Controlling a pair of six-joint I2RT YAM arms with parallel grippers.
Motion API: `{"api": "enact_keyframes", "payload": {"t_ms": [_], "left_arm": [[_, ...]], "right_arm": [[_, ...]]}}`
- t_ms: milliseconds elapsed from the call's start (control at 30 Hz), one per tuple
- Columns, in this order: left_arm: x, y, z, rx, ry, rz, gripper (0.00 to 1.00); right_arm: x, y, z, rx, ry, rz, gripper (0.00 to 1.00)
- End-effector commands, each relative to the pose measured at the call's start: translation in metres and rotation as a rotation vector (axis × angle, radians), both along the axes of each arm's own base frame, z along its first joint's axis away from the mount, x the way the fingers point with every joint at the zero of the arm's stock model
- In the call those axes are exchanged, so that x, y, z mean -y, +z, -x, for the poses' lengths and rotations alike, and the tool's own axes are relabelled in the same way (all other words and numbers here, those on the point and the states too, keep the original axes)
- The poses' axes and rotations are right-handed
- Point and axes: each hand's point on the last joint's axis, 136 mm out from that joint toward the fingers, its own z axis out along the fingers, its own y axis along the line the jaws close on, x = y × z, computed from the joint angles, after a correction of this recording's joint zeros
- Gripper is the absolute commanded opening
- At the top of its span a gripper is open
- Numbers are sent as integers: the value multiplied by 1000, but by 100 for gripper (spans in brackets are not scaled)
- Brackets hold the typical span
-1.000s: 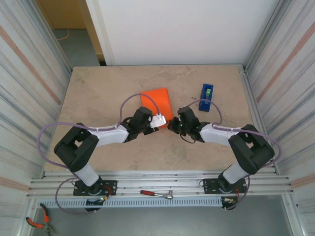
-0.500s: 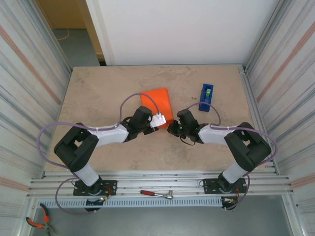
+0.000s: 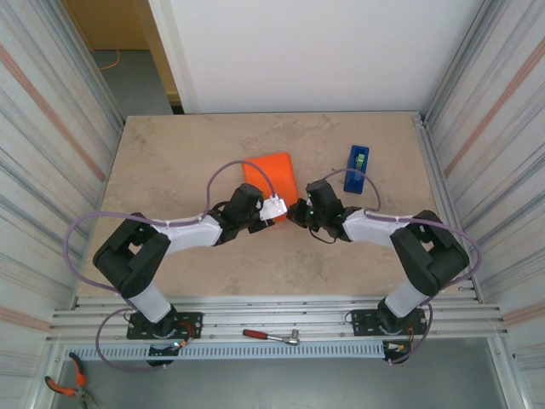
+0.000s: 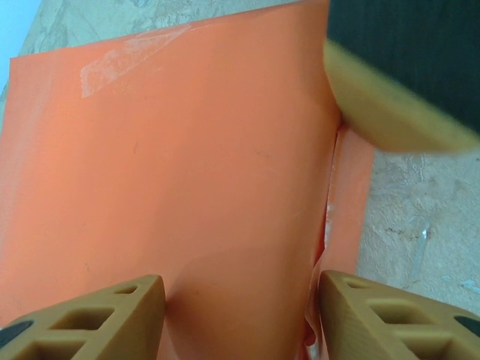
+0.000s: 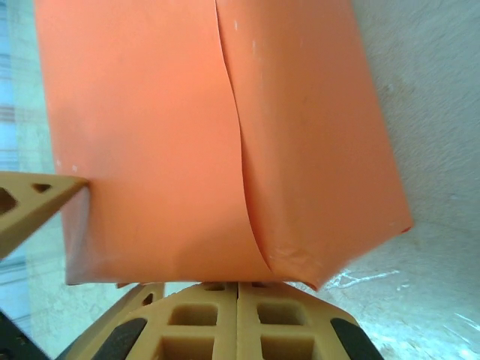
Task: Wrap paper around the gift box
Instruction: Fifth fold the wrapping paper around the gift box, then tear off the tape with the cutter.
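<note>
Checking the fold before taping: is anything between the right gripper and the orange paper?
Nothing visible. The shut right gripper sits at the near end of the paper, fingertips against it. The left gripper, fingers spread, is also at the paper.

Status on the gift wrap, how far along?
Done: the paper is folded over the box, which is hidden underneath, with a lengthwise seam and a tape strip on it. In hand: the left gripper is open over the package, and the right gripper is shut at its end. Left: that end's corner looks loose, so probably folding and taping the ends.
</note>
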Motion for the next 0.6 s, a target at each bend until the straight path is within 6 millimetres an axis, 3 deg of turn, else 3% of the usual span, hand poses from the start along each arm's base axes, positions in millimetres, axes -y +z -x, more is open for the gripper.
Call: {"api": "enact_keyframes", "payload": {"t_ms": [0, 100, 267, 333, 433, 567], "left_arm": [[-3, 1, 3, -39, 4, -2, 56], [-3, 0, 4, -48, 6, -3, 54], [-4, 1, 4, -49, 8, 1, 54], [-4, 2, 5, -50, 7, 2, 54], [-4, 2, 5, -49, 8, 2, 54], [-3, 1, 4, -51, 8, -2, 54]], "right_arm": [[21, 28, -4, 50, -31, -13, 0], [49, 41, -11, 68, -85, -7, 0], [113, 58, -30, 68, -207, -3, 1], [138, 66, -39, 70, -248, -16, 13], [174, 81, -53, 78, -305, -45, 41], [207, 94, -72, 85, -347, -85, 52]]}}
